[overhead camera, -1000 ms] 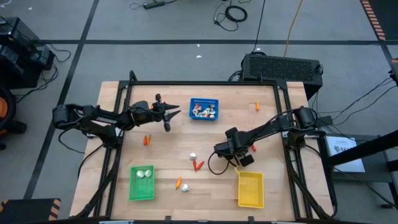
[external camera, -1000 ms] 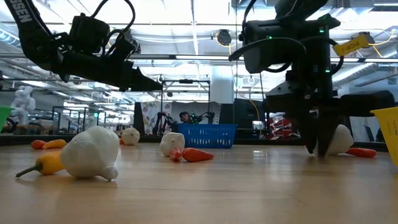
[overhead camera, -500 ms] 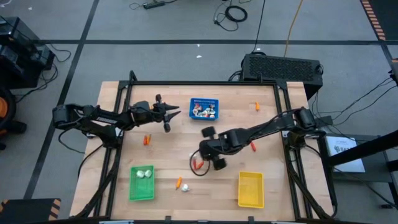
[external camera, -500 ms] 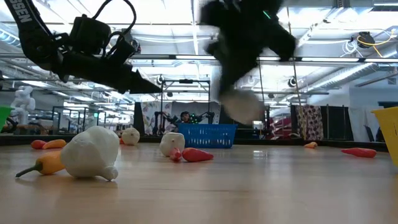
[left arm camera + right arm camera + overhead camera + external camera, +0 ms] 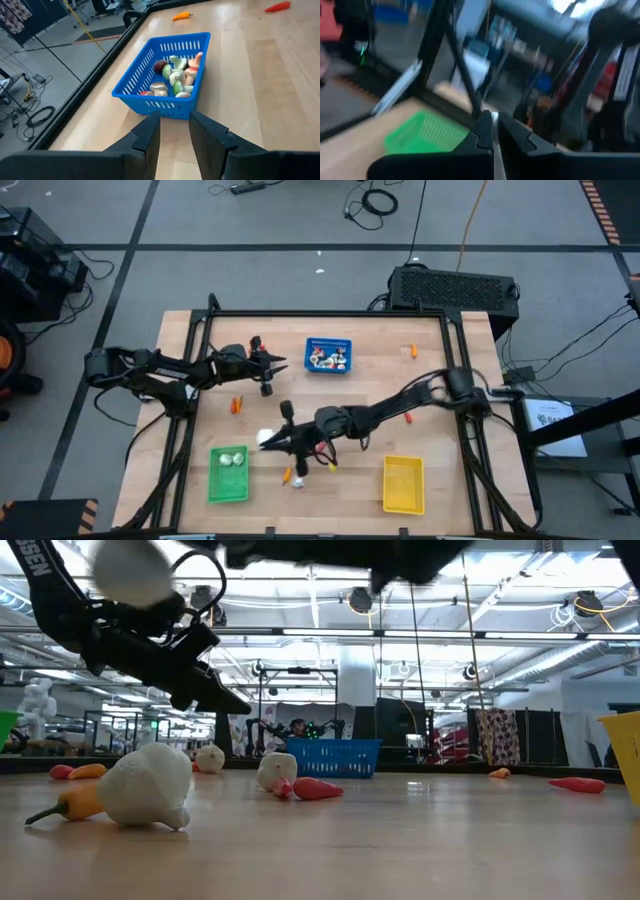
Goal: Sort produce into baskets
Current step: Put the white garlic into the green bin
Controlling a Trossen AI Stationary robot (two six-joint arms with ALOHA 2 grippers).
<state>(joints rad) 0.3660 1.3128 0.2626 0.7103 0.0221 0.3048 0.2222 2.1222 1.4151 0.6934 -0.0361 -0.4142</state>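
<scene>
Inventory from my remote station, sorting table.

1. Right gripper (image 5: 272,440): reaches across to the left-near part of the table, just right of and above the green basket's far end. I see the fingers pressed together in the wrist view, pinching what looks like a white garlic bulb (image 5: 266,438) at their tip, lifted off the table.
2. Left gripper (image 5: 174,117): hangs over the far-left area, just left of the blue basket. Fingers stand at a narrow gap with nothing between them.
3. Blue basket (image 5: 328,345): far centre, filled with small white, red and green round pieces (image 5: 175,80).
4. Green basket (image 5: 226,485): near left, with 2 white bulbs (image 5: 233,459) at its far end.
5. Yellow basket (image 5: 403,490): near right. It is empty.
6. Loose produce on the wooden table (image 5: 450,450): 2 orange-red peppers side by side left of centre; 1 orange piece (image 5: 413,351) at far right; 1 red stick (image 5: 407,417) under the right arm; 1 orange pepper (image 5: 288,474) touching 1 white bulb (image 5: 298,481) near centre.
</scene>
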